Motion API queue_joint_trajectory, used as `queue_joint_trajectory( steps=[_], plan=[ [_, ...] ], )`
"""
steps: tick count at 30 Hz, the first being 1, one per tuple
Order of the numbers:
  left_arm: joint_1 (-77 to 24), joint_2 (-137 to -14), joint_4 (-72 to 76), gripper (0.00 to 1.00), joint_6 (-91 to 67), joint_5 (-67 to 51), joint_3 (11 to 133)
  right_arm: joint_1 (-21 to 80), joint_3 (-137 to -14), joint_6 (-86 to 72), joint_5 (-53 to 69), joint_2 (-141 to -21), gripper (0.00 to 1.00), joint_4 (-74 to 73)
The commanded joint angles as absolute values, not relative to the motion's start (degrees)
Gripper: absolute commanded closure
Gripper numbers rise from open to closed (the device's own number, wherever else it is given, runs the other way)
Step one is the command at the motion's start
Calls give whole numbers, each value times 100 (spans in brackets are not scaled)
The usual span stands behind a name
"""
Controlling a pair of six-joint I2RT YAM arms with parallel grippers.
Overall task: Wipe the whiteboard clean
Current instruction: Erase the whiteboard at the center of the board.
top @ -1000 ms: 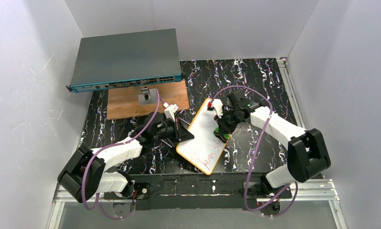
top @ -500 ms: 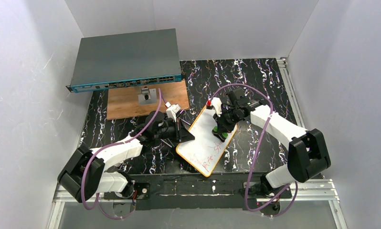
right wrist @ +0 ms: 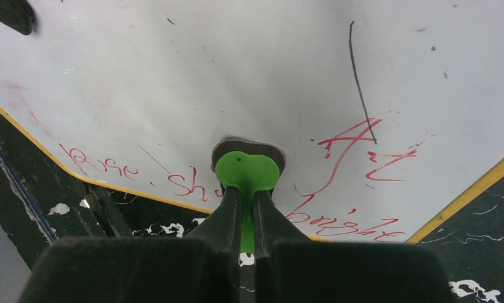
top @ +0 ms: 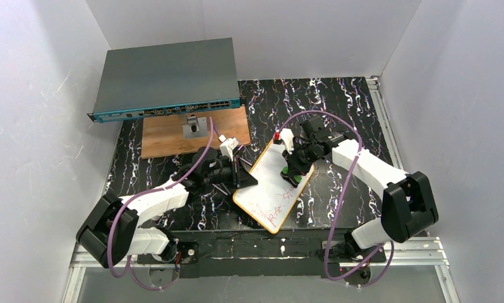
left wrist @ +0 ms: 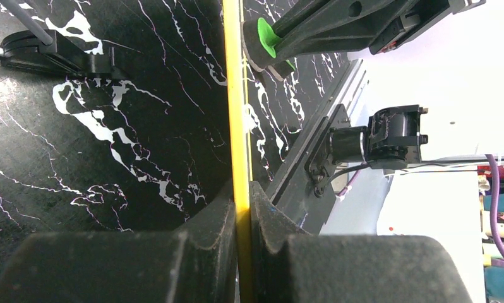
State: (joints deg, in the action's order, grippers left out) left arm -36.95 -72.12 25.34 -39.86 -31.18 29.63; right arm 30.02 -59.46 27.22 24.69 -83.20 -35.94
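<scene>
The whiteboard [top: 265, 189] is held slanted above the black marbled table, white with an orange rim and red writing [right wrist: 347, 148] near its lower end. My left gripper [top: 245, 180] is shut on its left rim, which shows as a yellow strip [left wrist: 235, 120] between the fingers [left wrist: 242, 205]. My right gripper [top: 294, 167] is shut on the green eraser [right wrist: 247, 169], whose pad presses flat on the board surface [right wrist: 237, 76] just above the red words. The eraser [left wrist: 265, 36] also appears in the left wrist view, against the board's far face.
A grey network switch [top: 167, 79] sits at the back left, with a brown wooden board [top: 167, 139] in front of it carrying a small grey metal part [top: 194, 128]. A small red-tipped cable plug sits on my right gripper's camera, above the whiteboard's top corner. White walls enclose the table.
My right gripper with the eraser has stayed in about the same place on the whiteboard. The left gripper has kept its hold on the rim.
</scene>
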Motion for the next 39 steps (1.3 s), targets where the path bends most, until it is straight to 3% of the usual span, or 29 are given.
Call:
queue_joint_trajectory(
  steps=[1,28,39],
  plan=[
    [-3752,-7100,3081,100,-3643,-3192,2955,3028,-5972,2707,2532,-8080,99,-3318],
    [-3750,-7079,3141,100,-3422,-3443,2778,2558,-5759,2354,2377,-7619,99,-2772],
    [-3752,-7392,3401,100,-3676,-3452,2861,2469,-5655,2271,1408,-7744,99,-2485]
  ],
)
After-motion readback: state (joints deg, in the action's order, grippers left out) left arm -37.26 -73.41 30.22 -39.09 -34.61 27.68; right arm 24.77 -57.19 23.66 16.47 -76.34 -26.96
